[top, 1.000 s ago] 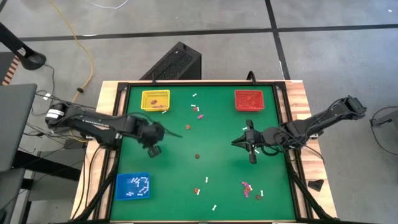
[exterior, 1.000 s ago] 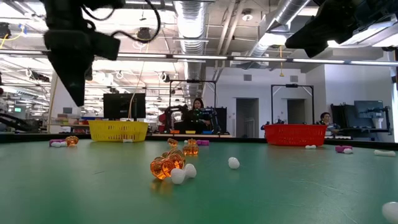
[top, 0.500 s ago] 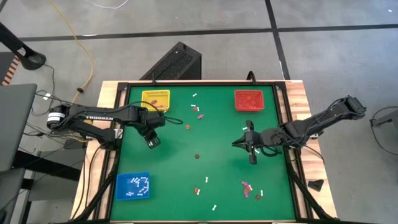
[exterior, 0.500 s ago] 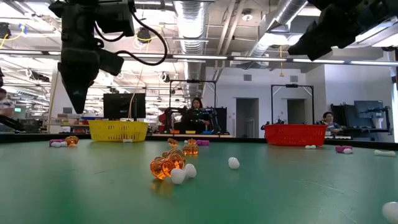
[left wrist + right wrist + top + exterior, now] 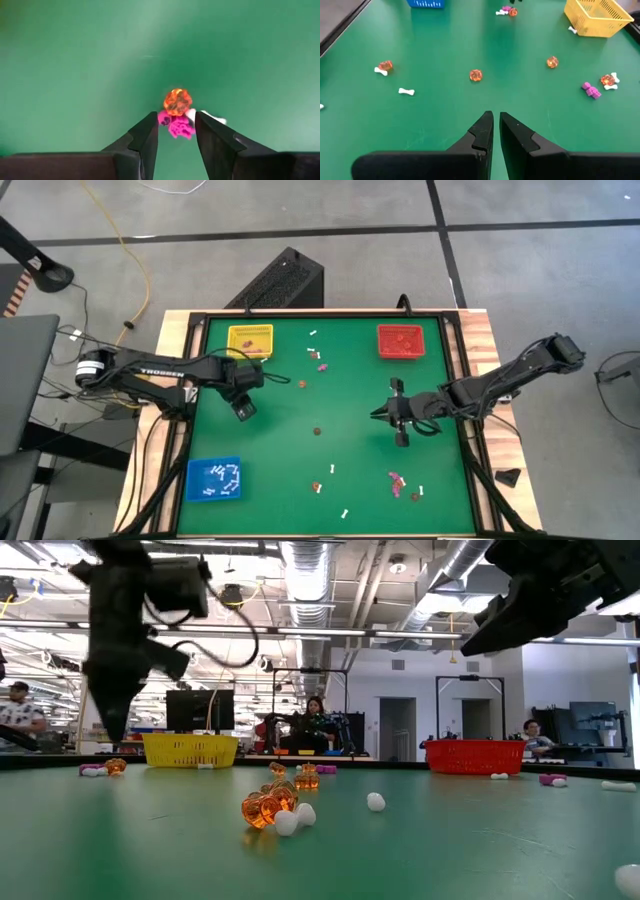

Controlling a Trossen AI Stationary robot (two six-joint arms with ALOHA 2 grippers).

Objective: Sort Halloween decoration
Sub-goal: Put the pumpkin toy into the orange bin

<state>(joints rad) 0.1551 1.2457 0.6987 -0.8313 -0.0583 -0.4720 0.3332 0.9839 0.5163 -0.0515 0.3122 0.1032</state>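
Left gripper: your fingers stand parted with nothing between them. Just beyond the tips, dead ahead in the wrist view, lies a small cluster: a pink trinket nearest the gap, an orange one touching it on the far side, and a white bone off the one fingertip. The pink piece sits almost on the centreline; its long axis is too small to read. The three pieces touch or nearly touch, so a straight closing risks catching more than one.

From above, the left gripper hangs just in front of the yellow tray, with open green mat on every other side. The table's edge rail is well apart, so you have room to descend.

Right gripper: fingers nearly closed, only a slit between them, holding nothing. Bare mat lies directly ahead. The nearest piece is an orange trinket straight beyond the tips, well apart. A white bone lies off to one side, and a pink piece with an orange-and-white pair to the other.

From above, the right gripper is near mid-table, the red tray behind it. The blue tray holds white bones.

Judgement: the left arm is far nearer a pick.
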